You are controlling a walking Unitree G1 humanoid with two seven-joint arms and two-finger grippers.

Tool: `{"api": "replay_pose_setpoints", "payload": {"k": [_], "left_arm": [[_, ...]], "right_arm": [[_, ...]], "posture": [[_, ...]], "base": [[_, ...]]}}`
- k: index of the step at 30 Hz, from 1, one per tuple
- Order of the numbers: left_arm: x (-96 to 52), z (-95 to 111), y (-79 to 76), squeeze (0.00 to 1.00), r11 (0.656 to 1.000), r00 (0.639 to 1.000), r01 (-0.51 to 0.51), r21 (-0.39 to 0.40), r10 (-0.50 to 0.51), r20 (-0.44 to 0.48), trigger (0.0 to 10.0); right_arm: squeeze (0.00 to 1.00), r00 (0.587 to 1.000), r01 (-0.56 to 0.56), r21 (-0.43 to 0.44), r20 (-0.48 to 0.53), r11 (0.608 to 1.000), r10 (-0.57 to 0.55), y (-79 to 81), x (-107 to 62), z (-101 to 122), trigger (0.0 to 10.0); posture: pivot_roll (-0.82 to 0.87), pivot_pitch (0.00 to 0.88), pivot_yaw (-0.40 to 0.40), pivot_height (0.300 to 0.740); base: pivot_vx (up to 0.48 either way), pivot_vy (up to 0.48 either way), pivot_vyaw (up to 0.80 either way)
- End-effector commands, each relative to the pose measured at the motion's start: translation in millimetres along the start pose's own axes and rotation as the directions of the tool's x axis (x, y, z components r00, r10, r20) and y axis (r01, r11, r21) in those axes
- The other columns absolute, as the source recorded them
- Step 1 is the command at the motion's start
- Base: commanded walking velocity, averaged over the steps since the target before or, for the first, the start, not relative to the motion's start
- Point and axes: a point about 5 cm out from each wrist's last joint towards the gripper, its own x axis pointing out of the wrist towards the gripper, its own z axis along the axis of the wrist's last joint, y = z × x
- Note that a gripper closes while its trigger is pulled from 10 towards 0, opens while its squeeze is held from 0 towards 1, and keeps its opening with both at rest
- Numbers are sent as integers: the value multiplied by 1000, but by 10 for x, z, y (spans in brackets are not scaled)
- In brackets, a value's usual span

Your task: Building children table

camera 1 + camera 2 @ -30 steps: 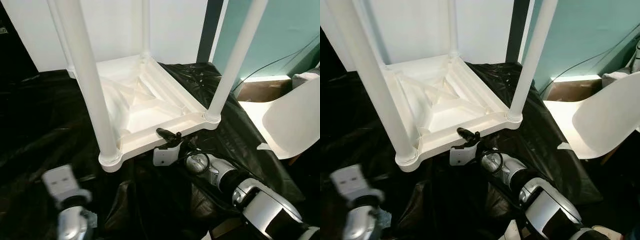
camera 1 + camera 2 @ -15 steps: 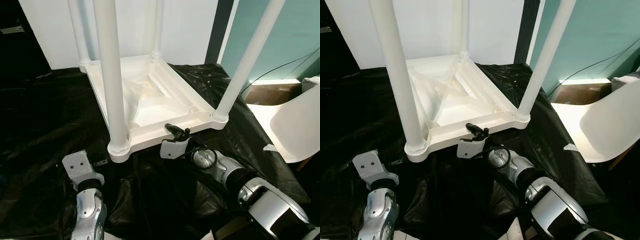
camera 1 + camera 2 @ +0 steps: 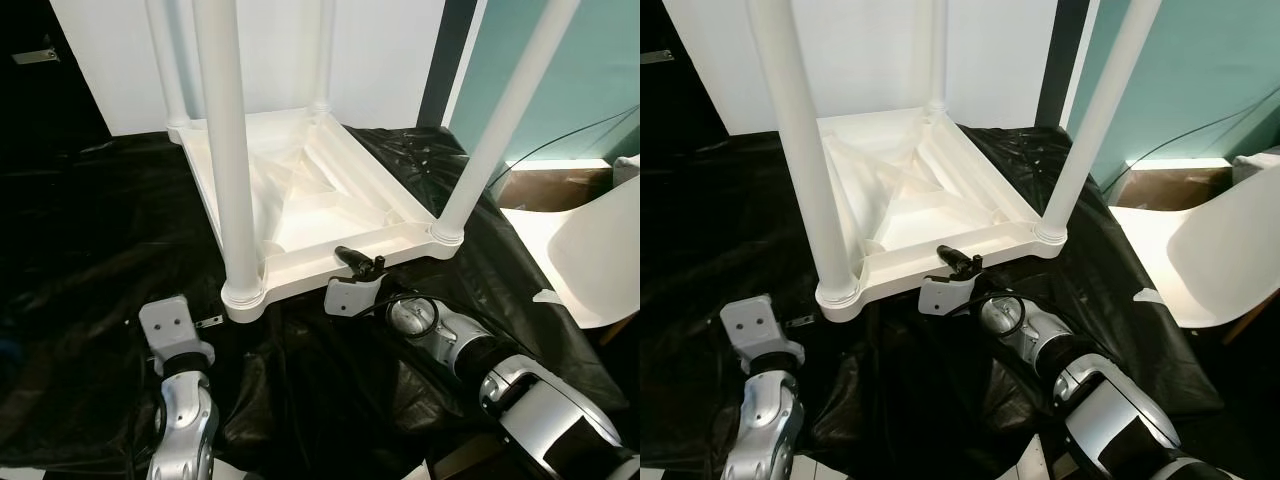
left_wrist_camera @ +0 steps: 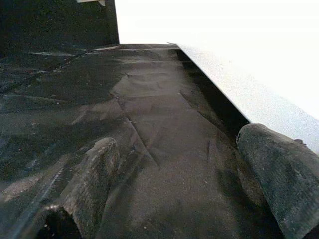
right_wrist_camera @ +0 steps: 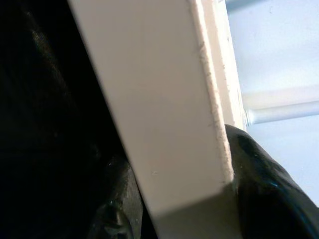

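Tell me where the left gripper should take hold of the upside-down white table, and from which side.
Probably the left rim of the table, coming in low from the left side. That edge is a thin flat lip raised off the black sheet, so open fingers can straddle it, as the right gripper does on the near rim. The leg looks too thick.

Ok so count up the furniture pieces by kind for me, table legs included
Upside-down white tabletop: 1
White legs standing up from it: 4, such as the near one
White chair: 1
Total: 6
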Motion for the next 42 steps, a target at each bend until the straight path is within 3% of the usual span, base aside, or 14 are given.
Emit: {"api": "replay_pose_setpoints", "payload": {"k": [1,6,7,8,10,13,17,23,30,34,42], "left_arm": [[53,54,-385,0,988,988,153,-18,-153,5,10000],[107,157,-410,0,988,987,154,-22,-153,49,10000],[228,302,-443,0,989,983,150,-12,-148,106,10000],[228,302,-443,0,989,983,150,-12,-148,106,10000],[385,498,-486,0,990,974,144,3,-142,175,10000],[501,679,-525,0,988,962,156,-6,-150,229,10000],[519,729,-563,0,978,950,210,-16,-200,239,10000],[435,559,-555,0,975,960,224,-8,-219,176,10000],[544,473,-468,0,993,987,114,34,-117,111,10000],[658,272,-337,0,988,1000,20,156,-17,-20,10000],[663,190,-255,0,986,997,-48,160,58,-57,10000]], "right_arm": [[0,963,212,78,153,974,-222,-380,134,352,0],[0,966,203,64,150,977,-211,-355,122,338,0],[0,968,202,70,139,977,-210,-323,106,327,0],[0,968,202,70,139,977,-210,-323,106,327,0],[0,971,197,76,125,977,-206,-278,86,316,0],[0,975,182,72,116,981,-190,-229,80,318,0],[0,980,159,62,110,985,-165,-186,81,316,0],[0,982,153,60,105,986,-158,-188,76,312,0],[0,985,133,60,102,989,-139,-144,52,305,0],[0,981,148,79,113,986,-156,-162,50,358,0],[0,981,151,88,106,985,-160,-184,53,359,0]], "posture": [[160,0,0,740],[162,0,0,740],[165,0,1,740],[165,0,1,740],[165,0,2,740],[158,0,7,740],[154,0,15,740],[156,0,19,740],[156,0,19,740],[154,0,18,740],[147,0,19,740]], "base": [[0,0,0],[0,0,0],[0,0,0],[0,0,0],[0,0,0],[0,0,0],[0,0,0],[0,0,0],[0,0,0],[0,0,0],[0,0,0]]}}
